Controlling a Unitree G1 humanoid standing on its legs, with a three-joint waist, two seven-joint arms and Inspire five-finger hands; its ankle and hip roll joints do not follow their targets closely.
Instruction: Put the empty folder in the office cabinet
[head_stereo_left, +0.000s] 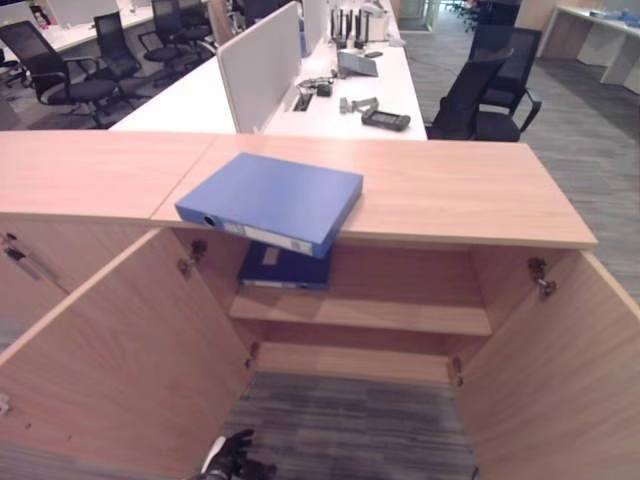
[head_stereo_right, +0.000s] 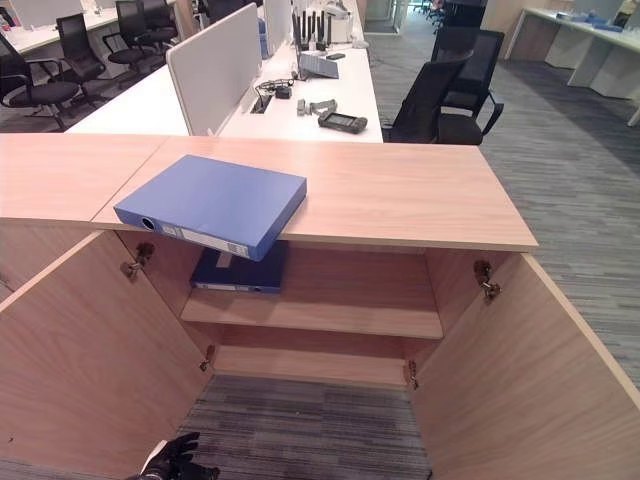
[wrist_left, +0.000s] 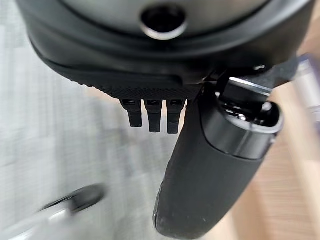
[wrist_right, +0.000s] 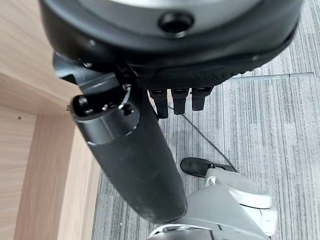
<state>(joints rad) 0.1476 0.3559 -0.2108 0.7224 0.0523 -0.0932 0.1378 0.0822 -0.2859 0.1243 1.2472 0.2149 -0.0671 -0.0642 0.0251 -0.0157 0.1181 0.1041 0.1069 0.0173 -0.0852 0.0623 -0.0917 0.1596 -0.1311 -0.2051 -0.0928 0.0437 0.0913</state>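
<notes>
Blue rectangular plastic folder (head_stereo_left: 272, 200) overhangs the open wooden cabinet's (head_stereo_left: 420, 195) top edge, untouched. Left hand (head_stereo_left: 232, 458) below, right hand (wrist_right: 150, 150), both seemingly relaxed, empty. A clumsy nudge could tip it floorward.

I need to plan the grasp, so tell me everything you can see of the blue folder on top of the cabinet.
The blue folder is a thick lever-arch binder that looks like plastic-covered board. It lies flat and closed, skewed on the wooden cabinet top. Its spine, with a round finger hole and a pale label strip, faces the robot and overhangs the front edge above the open cabinet. Neither hand touches it.
</notes>
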